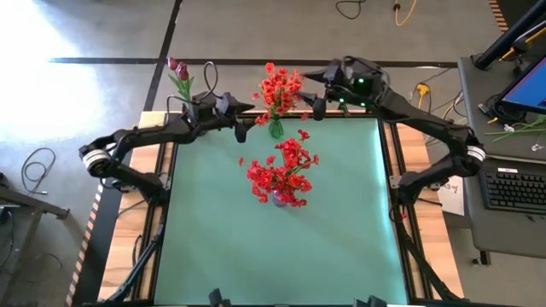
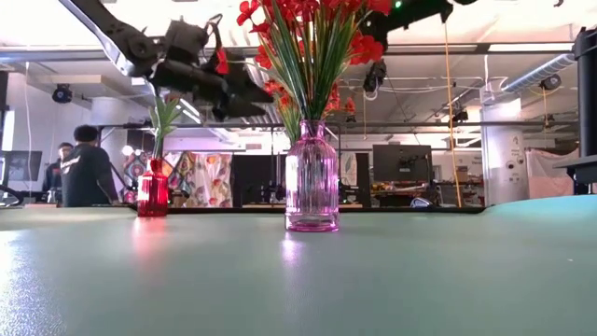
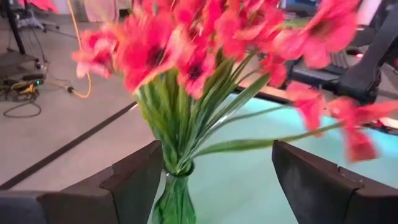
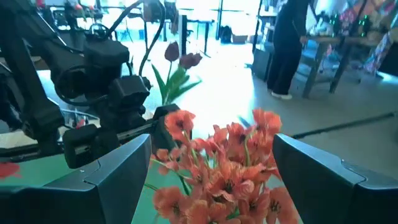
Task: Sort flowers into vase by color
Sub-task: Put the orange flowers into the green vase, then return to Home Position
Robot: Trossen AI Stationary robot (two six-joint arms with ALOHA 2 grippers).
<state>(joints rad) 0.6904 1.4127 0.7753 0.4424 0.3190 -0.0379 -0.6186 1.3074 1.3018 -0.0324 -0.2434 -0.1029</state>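
**Both grippers spread at the green vase on the far edge of the mat**

Everything is placed here relative to the green vase (image 1: 275,129), which stands at the far edge of the teal mat (image 1: 341,230). Far to its left, on the mat, a red vase (image 2: 153,193) with dark magenta tulip-like buds (image 1: 177,70) is seen. Just left of the green vase the left gripper (image 1: 245,120) is held, its fingers (image 3: 134,180) spread wide on either side of the green stems (image 3: 186,121) without being seen to touch them. Orange-red flowers (image 1: 279,89) are carried in the green vase. Nearer the middle of the mat, a pink ribbed vase (image 2: 312,177) filled with bright red flowers (image 1: 284,170) is set. Just right of the green vase the right gripper (image 1: 309,106) is raised, its fingers (image 4: 323,180) likewise apart with nothing pinched, apparently above the blooms. No brand, label or legible writing can be made out. People (image 2: 86,168) are seen in the room behind.
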